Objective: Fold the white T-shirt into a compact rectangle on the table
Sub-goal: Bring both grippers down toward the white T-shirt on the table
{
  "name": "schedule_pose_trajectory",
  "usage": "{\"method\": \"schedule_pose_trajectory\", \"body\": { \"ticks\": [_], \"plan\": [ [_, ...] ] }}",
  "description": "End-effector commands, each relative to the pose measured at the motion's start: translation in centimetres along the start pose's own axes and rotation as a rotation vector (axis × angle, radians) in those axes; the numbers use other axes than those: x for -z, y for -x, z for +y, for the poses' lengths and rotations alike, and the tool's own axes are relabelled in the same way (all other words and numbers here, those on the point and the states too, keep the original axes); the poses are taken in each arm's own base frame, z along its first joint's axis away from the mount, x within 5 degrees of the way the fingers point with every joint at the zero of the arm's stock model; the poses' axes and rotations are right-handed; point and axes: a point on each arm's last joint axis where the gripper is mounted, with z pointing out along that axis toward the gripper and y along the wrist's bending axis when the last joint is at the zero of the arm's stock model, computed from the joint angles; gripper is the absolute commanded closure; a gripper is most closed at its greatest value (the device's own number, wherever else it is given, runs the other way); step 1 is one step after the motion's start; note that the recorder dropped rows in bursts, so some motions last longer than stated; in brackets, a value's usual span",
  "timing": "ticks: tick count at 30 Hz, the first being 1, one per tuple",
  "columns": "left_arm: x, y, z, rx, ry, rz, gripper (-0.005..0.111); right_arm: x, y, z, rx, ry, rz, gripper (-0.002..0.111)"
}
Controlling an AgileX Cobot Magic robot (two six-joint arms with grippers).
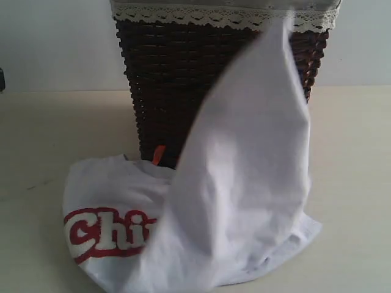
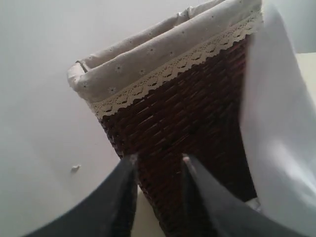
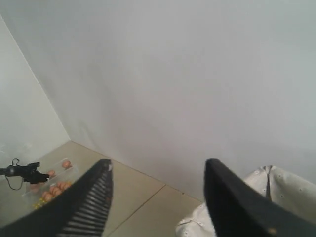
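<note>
The white T-shirt lies partly on the table in front of the basket. One part of it rises in a tall peak to the basket's rim; what holds it up is hidden. Red-edged lettering shows on the flat part, and an orange tag just above it. Neither gripper appears in the exterior view. My left gripper is open, empty, facing the basket wall, with the raised T-shirt off to one side. My right gripper is open and empty, facing a pale wall.
A dark wicker basket with a white lace trim stands at the back middle, right behind the shirt. Its cloth liner shows beside the right fingers. A tray of orange items sits on the tabletop far off.
</note>
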Motion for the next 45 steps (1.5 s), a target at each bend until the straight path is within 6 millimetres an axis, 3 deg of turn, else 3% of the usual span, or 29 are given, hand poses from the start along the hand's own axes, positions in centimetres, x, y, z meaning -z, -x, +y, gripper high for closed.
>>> {"method": "schedule_pose_trajectory", "body": {
  "ticks": [1, 3, 6, 11, 15, 21, 25, 30, 36, 45],
  "plan": [
    [-0.1, -0.1, -0.1, 0.027, -0.010, 0.001, 0.058, 1.0, 0.3, 1.1, 0.125, -0.032, -0.027, 0.035],
    [-0.1, -0.1, -0.1, 0.032, -0.005, 0.003, 0.056, 1.2, 0.2, 0.9, 0.137, -0.074, -0.020, 0.038],
    [-0.4, -0.3, -0.1, 0.094, -0.013, 0.015, 0.062, 1.2, -0.2, 0.8, 0.124, -0.127, 0.004, 0.047],
    [-1.3, -0.7, -0.7, 0.125, -0.089, 0.041, 0.075, 0.0, -2.4, 0.5, 0.173, -0.235, 0.129, 0.063],
    [-1.6, -0.9, -1.0, 0.134, -0.122, 0.051, 0.075, -0.7, -4.4, 0.9, 0.219, -0.286, 0.226, 0.074],
    [-1.6, -0.9, -1.1, 0.150, -0.133, 0.051, 0.076, 1.9, -6.9, 1.7, 0.290, -0.443, 0.320, 0.089],
    [-1.6, -0.9, -1.2, 0.151, -0.145, 0.048, 0.076, 3.5, -10.4, 1.0, 0.250, -0.500, 0.424, 0.097],
    [-1.6, -0.8, -1.3, 0.155, -0.160, 0.044, 0.076, 3.2, -16.9, -1.8, 0.165, -0.528, 0.650, 0.105],
    [-1.6, -0.8, -1.5, 0.182, -0.176, 0.042, 0.076, 1.6, -24.3, -6.3, 0.070, -0.574, 0.939, 0.105],
    [-1.6, -0.7, -1.6, 0.193, -0.192, 0.040, 0.076, -4.0, -30.6, -13.2, 0.052, -0.621, 0.939, 0.105]
  ]
}}
